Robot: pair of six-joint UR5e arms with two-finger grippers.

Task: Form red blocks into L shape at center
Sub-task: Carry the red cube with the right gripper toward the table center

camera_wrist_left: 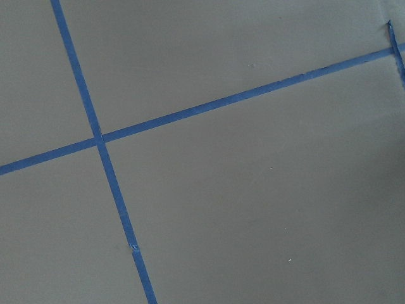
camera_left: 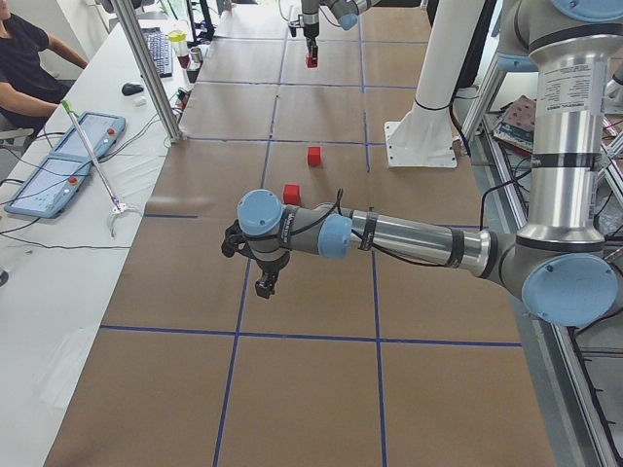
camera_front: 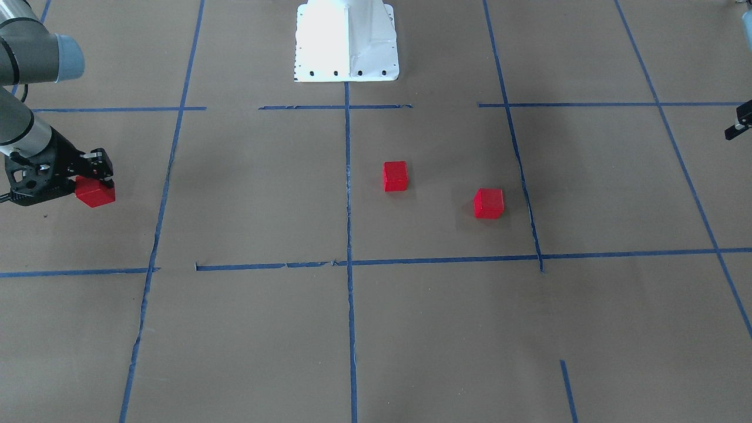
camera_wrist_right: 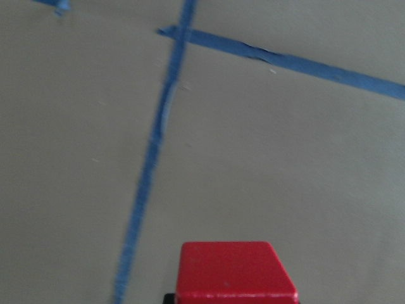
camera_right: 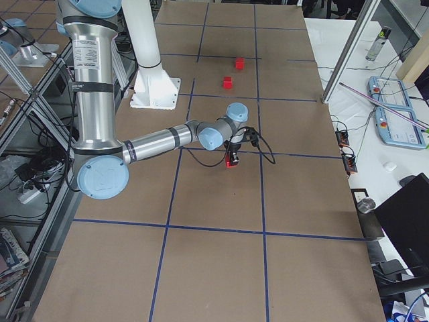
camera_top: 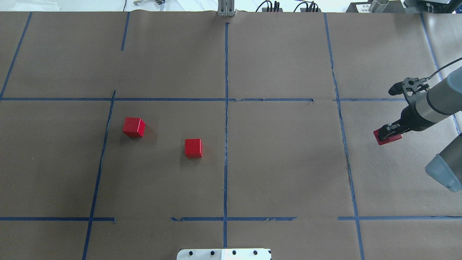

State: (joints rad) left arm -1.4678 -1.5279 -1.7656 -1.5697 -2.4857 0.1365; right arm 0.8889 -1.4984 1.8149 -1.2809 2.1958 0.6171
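Right gripper (camera_top: 389, 132) has its fingers closed on the sides of one red block (camera_top: 382, 139), with a gap just one block wide. The block sits low at the paper, and whether it is lifted or touching can't be told. This held block is well out on the robot's right, past the right-hand tape line (camera_top: 342, 126) and far from the central tape line (camera_top: 226, 162) that marks the center. Second red block (camera_top: 193, 148) rests on the brown paper (camera_top: 288, 162) just to the robot's left of the central line, roughly square to the grid. Third red block (camera_top: 134, 127) lies further left, slightly turned and apart from the second. No blocks touch and no L is formed. Key relation: the center lies toward the robot's left of the right gripper, across one tape line and most of a cell. The cubes have no long axis to mind. The next move is likely a leftward carry to set the held block beside the second. Left gripper (camera_left: 263, 282) hangs over bare paper, nearer the third block. Its finger state cannot be told, since its wrist view shows only paper and tape.
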